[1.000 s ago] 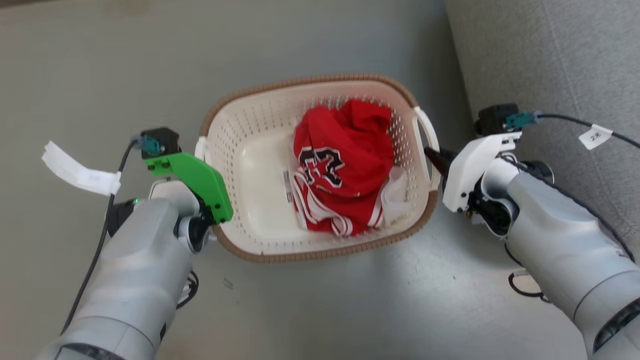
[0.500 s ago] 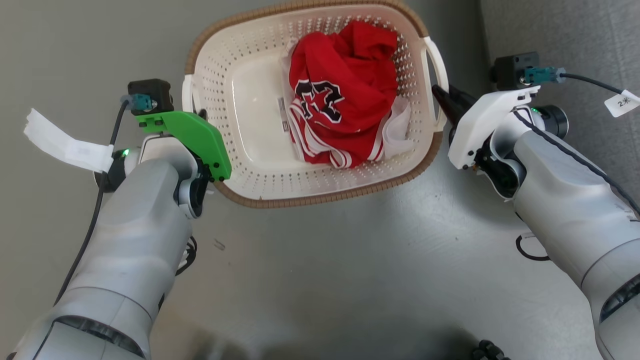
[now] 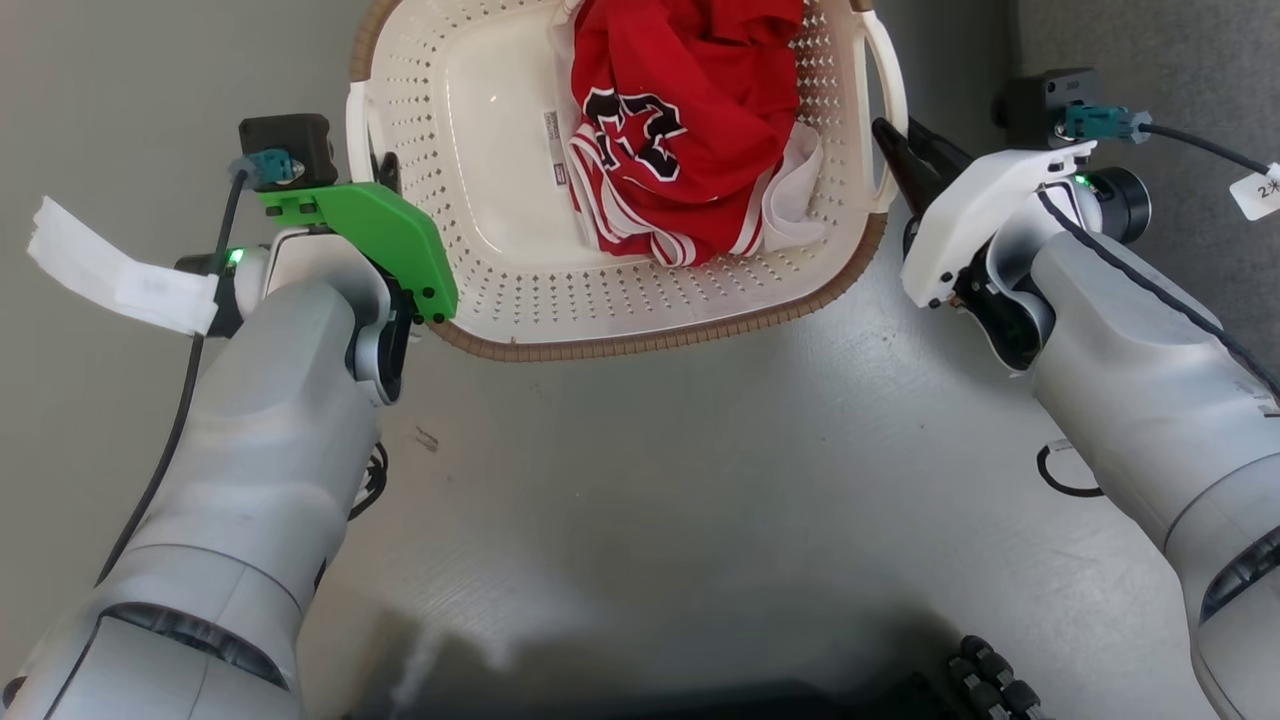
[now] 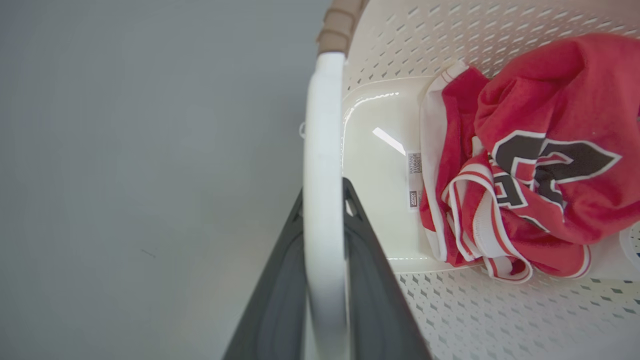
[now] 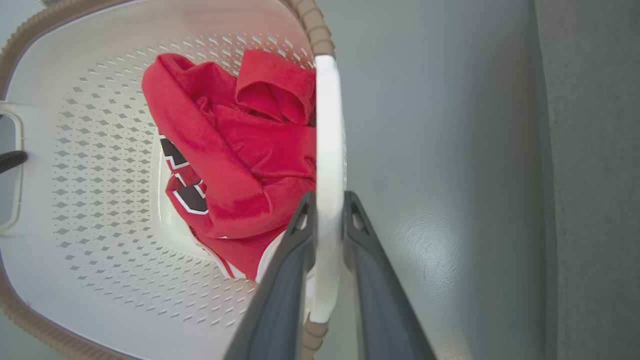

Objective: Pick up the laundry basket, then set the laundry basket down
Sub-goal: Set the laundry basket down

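- Plainly a small rounded laundry basket [image 3: 640, 335]: cream-white plastic, walls pierced with rows of little diamond holes, a brown woven-look rim, a white loop handle on each short side.
- Sits between the two arms above the grey floor [image 3: 650, 480], at the top of the head view; cannot tell whether resting on that floor or raised off it.
- Holds a crumpled red jersey [image 3: 680, 120] with white trim and black-and-white lettering, heaped toward the right side; smooth bare bottom on the left, with a small printed label [image 4: 414, 180] stuck to it.
- Left gripper [image 4: 324, 192]: dark fingers clamped on the left handle [image 4: 322, 125], one on either side of the white bar.
- Right gripper [image 5: 328, 197]: fingers likewise pinched on the right handle [image 5: 330, 125].
- Far end of the basket cut off by the top edge of the head view; left fingers there mostly hidden behind a green wrist cover [image 3: 385, 240].
- Label print too small to read; jersey lettering folded over and not legible.
- Grey textured surface [image 5: 590, 150] along the right side, hard to say what.
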Robot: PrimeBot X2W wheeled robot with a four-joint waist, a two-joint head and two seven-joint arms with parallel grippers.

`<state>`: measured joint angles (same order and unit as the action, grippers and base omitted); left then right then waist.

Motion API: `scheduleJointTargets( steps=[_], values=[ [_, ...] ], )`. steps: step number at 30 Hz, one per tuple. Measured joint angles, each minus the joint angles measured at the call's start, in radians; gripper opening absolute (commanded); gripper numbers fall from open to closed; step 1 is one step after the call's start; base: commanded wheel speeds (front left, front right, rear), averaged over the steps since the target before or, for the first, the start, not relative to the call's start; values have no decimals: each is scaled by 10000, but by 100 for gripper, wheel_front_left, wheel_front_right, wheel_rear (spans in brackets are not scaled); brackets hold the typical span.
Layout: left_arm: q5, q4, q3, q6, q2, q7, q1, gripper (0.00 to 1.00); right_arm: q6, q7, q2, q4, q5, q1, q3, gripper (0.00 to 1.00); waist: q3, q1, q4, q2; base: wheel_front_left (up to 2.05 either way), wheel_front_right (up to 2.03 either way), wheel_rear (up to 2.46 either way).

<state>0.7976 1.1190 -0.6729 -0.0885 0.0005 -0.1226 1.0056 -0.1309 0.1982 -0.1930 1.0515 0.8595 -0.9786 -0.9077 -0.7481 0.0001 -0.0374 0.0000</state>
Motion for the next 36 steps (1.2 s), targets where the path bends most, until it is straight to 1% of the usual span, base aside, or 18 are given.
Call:
scheduleJointTargets(
  steps=[3, 21, 36],
  values=[
    [-2, 44, -36, 0, -15, -121, 27, 0, -2, 36, 29, 84, 0, -12, -23, 0, -193, 0, 8, 0, 0, 0, 0],
    [2, 336, -311, -27, -25, -13, 436, 0, -6, 23, 69, 222, 127, -383, -228, 0, -1187, -1, 15, 0, 0, 0, 0],
    [88, 416, -535, -19, -25, 174, 456, 0, -6, -188, 92, 372, 403, -407, -420, 0, -1458, -1, 18, 0, 0, 0, 0]
  ],
)
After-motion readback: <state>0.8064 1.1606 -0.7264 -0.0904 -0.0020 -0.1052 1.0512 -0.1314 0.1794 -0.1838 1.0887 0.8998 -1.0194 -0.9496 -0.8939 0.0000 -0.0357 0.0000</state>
